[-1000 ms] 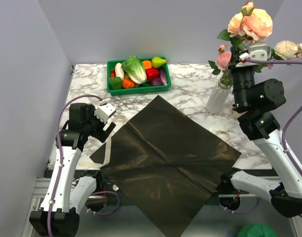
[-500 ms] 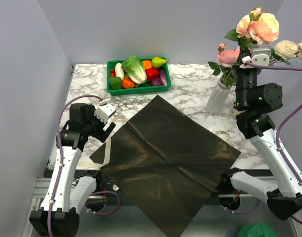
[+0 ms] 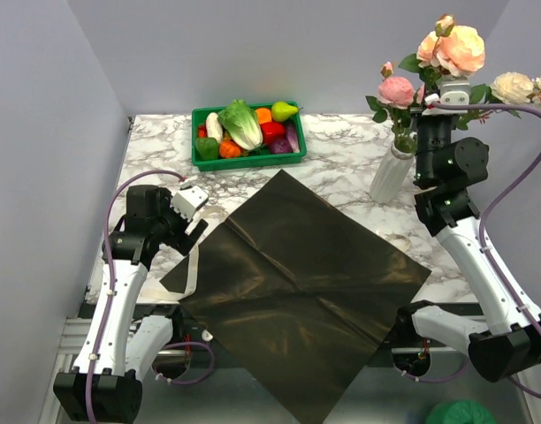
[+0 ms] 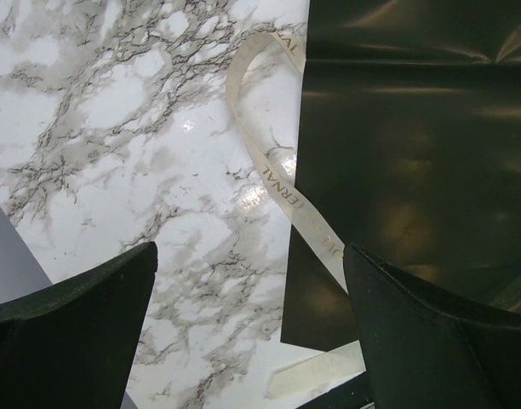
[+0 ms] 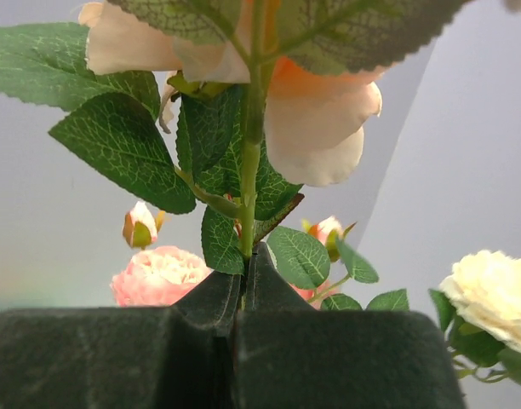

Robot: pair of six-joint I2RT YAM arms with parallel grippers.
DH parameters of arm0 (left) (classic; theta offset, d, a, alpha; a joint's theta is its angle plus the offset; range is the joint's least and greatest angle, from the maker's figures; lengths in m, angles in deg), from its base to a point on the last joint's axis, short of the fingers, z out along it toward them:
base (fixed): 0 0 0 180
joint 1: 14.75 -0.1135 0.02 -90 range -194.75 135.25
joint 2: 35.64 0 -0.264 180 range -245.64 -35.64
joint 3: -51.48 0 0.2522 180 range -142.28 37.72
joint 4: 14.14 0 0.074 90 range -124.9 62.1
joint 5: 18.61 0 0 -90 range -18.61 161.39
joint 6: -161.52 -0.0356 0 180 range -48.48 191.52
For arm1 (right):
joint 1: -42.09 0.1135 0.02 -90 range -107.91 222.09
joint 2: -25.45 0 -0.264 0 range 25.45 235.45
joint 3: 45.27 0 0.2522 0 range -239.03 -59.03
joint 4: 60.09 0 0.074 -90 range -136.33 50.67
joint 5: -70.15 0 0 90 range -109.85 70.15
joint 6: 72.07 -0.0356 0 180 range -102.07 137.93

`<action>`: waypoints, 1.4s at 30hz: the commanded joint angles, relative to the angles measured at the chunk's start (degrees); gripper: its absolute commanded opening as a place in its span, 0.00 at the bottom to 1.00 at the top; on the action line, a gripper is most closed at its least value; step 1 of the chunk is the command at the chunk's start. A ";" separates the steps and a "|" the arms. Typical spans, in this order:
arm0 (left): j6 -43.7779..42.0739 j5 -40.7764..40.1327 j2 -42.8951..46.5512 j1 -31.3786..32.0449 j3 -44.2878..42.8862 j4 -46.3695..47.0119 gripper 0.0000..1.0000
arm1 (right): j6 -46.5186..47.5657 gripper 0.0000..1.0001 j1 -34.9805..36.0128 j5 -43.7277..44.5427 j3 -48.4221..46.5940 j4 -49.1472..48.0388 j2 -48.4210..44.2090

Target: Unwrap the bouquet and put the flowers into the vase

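Insertion step: your right hand [image 5: 246,256] pinched shut on a stem of the flowers [image 3: 454,49], upper right, just above the vase [image 3: 392,174]; left hand [image 3: 195,216] stood wide at mid-left beside the spread paper [image 3: 297,283]; next you likely needed a straight lowering into the mouth.

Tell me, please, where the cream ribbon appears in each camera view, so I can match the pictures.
Top external: the cream ribbon lies left of centre, against the left corner of the dark paper.
Left wrist: the ribbon runs down the centre, along the paper's left edge.
Right wrist: not in it.
Shared landmark: the dark paper's edge beside the ribbon.
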 commanded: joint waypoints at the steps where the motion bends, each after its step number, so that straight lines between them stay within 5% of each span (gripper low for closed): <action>1: -0.59 -1.14 -0.11 -0.41 0.19 1.18 0.99 | -3.74 0.01 -1.39 -1.76 2.90 -0.40 1.59; 7: -0.77 -1.49 0.15 -0.41 0.19 0.82 0.99 | -10.06 0.01 -2.97 -1.93 3.79 7.84 3.88; 15: -0.51 -1.49 0.68 -0.41 -0.68 -0.06 0.99 | -21.04 0.17 -3.41 1.33 0.79 19.20 5.12; 23: -0.77 -1.75 1.91 -0.41 -1.04 -1.11 0.99 | -25.36 0.68 -3.41 -1.84 -1.20 24.00 2.65; 28: -0.59 -1.58 1.82 -0.41 -1.83 -1.46 0.99 | -30.10 0.82 -3.50 -1.58 -4.74 29.30 1.16; 34: -0.50 -1.14 1.74 -0.41 -2.09 -1.99 0.99 | -34.15 0.79 -3.41 -6.57 -5.17 29.12 -4.55; 42: -0.15 -0.96 1.82 -0.41 -2.53 -2.08 0.99 | -35.56 0.54 -3.41 -12.20 -13.44 33.08 -1.66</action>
